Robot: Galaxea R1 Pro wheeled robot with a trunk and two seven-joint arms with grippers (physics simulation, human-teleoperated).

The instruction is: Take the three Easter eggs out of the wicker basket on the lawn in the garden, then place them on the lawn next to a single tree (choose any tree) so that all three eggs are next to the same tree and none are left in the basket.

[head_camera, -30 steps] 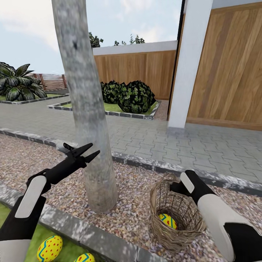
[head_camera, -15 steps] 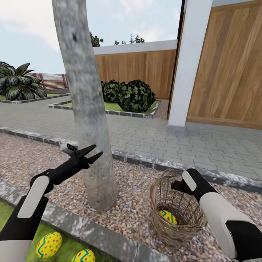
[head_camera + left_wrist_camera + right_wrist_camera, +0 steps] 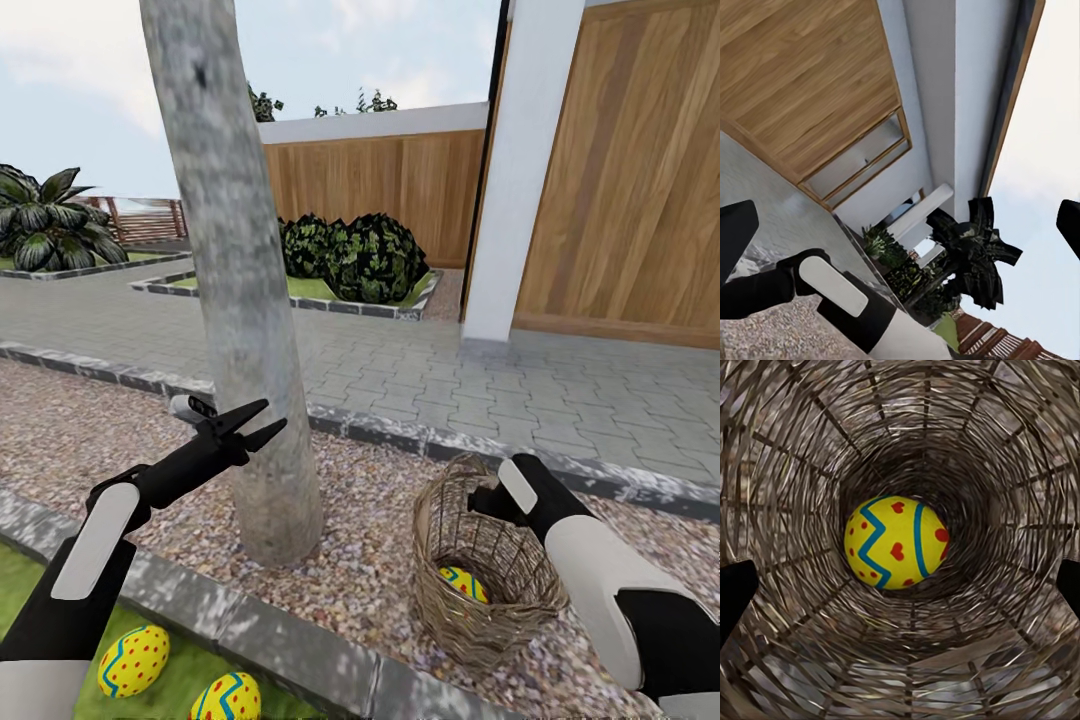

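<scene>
While two eggs lie on the lawn just inside the stone kerb near the tree, the third egg sits at the bottom of the basket on the gravel. Right claw is at the basket mouth, fingers spread wide, empty. Left claw hangs raised beside the trunk, fingers apart, empty. Judgement: egg looks smooth, rigid, rounded and apt to slip; clamp across its widest middle. Basket looks light and may shift.
</scene>
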